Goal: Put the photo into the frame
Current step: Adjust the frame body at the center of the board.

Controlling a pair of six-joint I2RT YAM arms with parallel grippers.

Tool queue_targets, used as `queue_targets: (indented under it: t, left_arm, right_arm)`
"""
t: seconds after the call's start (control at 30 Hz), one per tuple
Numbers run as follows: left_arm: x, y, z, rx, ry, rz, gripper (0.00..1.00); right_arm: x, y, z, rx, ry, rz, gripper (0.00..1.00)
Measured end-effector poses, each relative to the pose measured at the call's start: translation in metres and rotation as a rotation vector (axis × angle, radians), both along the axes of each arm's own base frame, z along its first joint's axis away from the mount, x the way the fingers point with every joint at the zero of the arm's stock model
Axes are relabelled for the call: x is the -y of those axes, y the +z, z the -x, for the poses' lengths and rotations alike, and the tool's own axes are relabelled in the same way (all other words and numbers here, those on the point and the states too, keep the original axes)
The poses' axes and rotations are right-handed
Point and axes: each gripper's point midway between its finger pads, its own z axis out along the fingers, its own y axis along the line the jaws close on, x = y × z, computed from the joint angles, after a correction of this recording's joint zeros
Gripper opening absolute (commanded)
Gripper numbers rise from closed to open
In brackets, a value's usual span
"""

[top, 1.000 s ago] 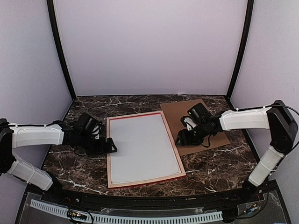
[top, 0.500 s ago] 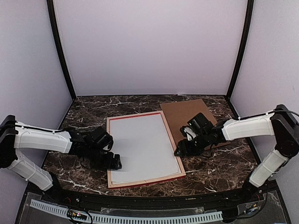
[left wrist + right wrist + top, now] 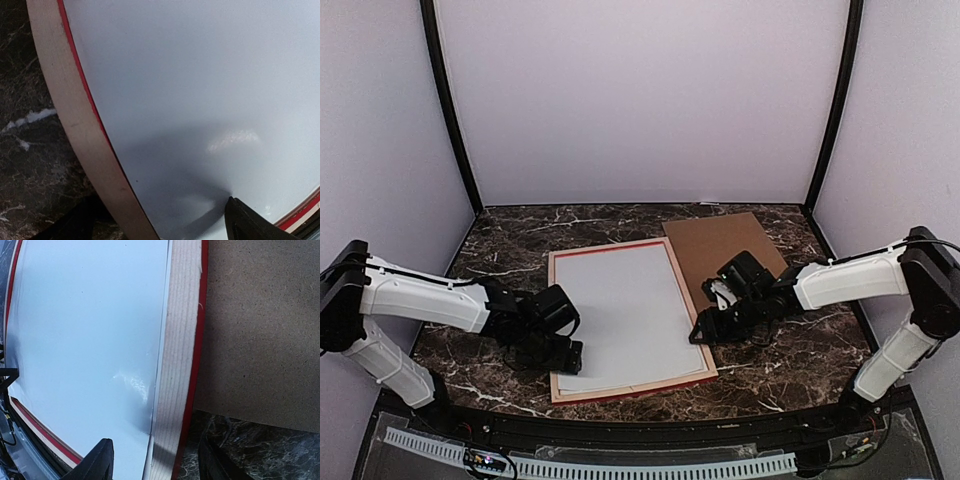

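The frame [image 3: 553,300] lies flat with its pale wood back up and a red outer edge. A white sheet [image 3: 625,315] fills its opening; no dark landscape print shows, so the photo is hidden or out of view. My left gripper [image 3: 570,352] is open at the frame's near-left corner, with its fingers either side of the left rail [image 3: 75,110] and one fingertip [image 3: 250,225] over the white sheet [image 3: 200,75]. My right gripper [image 3: 703,330] is open and straddles the right rail [image 3: 182,340], with one fingertip [image 3: 100,460] over the sheet [image 3: 90,330].
A plain brown backing board [image 3: 730,262] lies on the dark marble table [image 3: 510,240] just right of the frame, under my right arm, and fills the right side of the right wrist view [image 3: 260,330]. Grey walls close off the back and sides.
My left gripper has slid along the frame's left rail toward the near-left corner. My right gripper has moved nearer and onto the right rail. The frame and sheet have not moved.
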Motion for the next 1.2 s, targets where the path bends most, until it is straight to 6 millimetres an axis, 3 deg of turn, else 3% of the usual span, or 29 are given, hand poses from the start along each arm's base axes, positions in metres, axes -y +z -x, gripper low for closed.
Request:
queue_targets:
  t: [0.47, 0.7, 0.93, 1.2]
  left_arm:
    - [0.017, -0.002, 0.001, 0.009, -0.024, -0.087, 0.95]
    - [0.014, 0.0, 0.002, 0.015, -0.019, -0.102, 0.96]
    - [0.008, 0.014, 0.004, 0.028, -0.016, -0.1, 0.99]
    - [0.003, 0.03, -0.001, 0.063, -0.011, -0.109, 0.99]
  right_arm:
    - [-0.004, 0.001, 0.003, -0.003, 0.002, -0.007, 0.59]
    - [-0.004, 0.001, 0.003, -0.003, 0.001, -0.006, 0.58]
    - [-0.007, 0.001, 0.007, -0.006, 0.008, -0.007, 0.57]
    - [-0.027, -0.002, 0.024, -0.019, 0.049, -0.024, 0.58]
